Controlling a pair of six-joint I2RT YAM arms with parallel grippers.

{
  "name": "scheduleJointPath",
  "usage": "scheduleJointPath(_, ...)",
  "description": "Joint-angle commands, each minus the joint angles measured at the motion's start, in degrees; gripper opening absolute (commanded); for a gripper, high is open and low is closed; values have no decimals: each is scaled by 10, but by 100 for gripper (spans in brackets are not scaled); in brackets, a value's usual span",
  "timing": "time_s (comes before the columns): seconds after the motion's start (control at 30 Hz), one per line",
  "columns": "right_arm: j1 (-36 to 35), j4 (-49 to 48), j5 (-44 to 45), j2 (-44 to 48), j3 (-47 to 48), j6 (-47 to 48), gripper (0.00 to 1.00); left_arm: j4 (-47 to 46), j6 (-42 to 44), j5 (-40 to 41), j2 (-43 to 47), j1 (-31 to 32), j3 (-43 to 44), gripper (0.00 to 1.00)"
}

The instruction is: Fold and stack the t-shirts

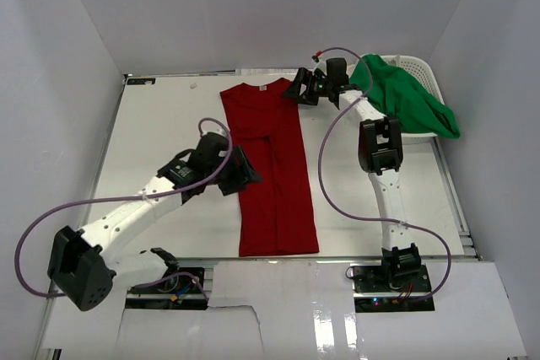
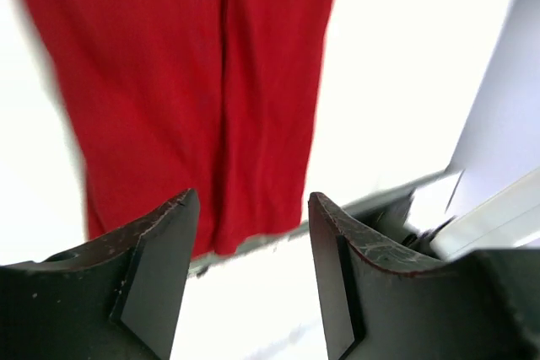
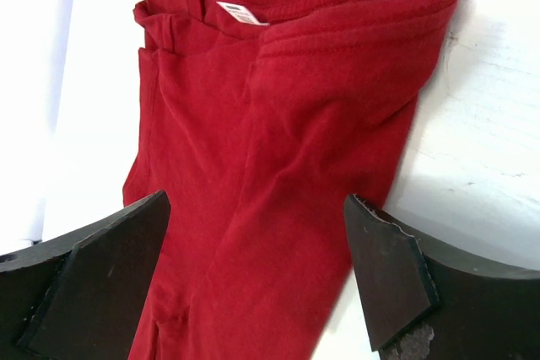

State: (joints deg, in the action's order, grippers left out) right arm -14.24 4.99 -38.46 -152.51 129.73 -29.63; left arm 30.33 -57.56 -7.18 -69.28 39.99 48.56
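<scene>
While left fingers (image 2: 152, 284) and right fingers (image 3: 101, 284) stand spread, the deep red cloth t-shirt (image 1: 272, 174) lies folded. Two o'clock: bright green cloth t-shirt (image 1: 405, 99).

No readable text; tag (image 3: 239, 13) on red t-shirt (image 3: 278, 166) illegible

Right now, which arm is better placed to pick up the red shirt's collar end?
Right. The right arm hovers, jaws open, at the collar corner of the red t-shirt; the left arm sits midway down its left edge.
</scene>
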Motion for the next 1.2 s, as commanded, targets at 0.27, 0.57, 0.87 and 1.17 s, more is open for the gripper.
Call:
scheduleJointPath(0.27, -2, 121, 59, 328, -178, 152, 89, 127, 129, 31, 114, -62, 40, 66)
scheduleJointPath(0.57, -4, 169, 101, 624, -590, 172, 88, 57, 127, -13, 201, -61, -79, 68)
scheduleJointPath(0.87, -58, 129, 100, 789, -892, 124, 80, 42, 123, -49, 231, -61, -137, 68)
scheduleJointPath(1.17, -65, 146, 95, 900, -1008, 86, 74, 29, 84, -79, 262, -56, -191, 67)
